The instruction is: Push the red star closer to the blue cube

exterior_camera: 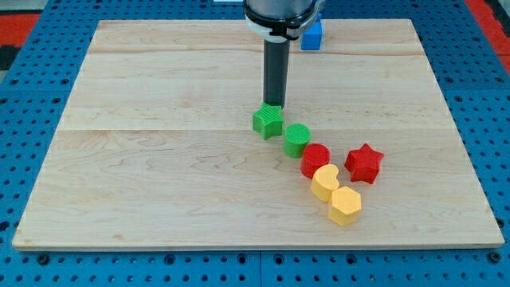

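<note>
The red star lies on the wooden board at the view's right, lower middle. The blue cube sits at the view's top, partly hidden behind the arm. My tip rests at the top edge of a green star block, well to the left of and above the red star. The red star and blue cube are far apart.
A green cylinder, a red round block, a yellow heart-like block and a yellow hexagonal block run in a diagonal row just left of the red star. The board's edge meets blue pegboard.
</note>
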Robot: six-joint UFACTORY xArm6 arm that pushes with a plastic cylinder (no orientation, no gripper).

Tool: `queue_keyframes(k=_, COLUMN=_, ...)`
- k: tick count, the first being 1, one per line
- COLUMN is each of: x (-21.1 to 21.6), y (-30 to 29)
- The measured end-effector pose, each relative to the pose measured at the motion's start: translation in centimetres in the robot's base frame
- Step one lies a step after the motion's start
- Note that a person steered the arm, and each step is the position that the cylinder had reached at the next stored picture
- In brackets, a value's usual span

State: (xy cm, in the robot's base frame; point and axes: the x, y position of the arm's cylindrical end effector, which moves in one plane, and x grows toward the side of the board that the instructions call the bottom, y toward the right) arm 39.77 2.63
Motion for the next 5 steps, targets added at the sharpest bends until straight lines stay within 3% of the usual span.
queue_keyframes(k=1, x=-0.1, y=-0.1)
queue_keyframes(k=2, x=-4.8, y=-2.6)
queue_keyframes(k=3, x=-5.4, y=-9.0)
queue_keyframes(k=4, x=-1.4, y=-14.2)
queue_keyframes(k=5, x=4.1, y=-15.2)
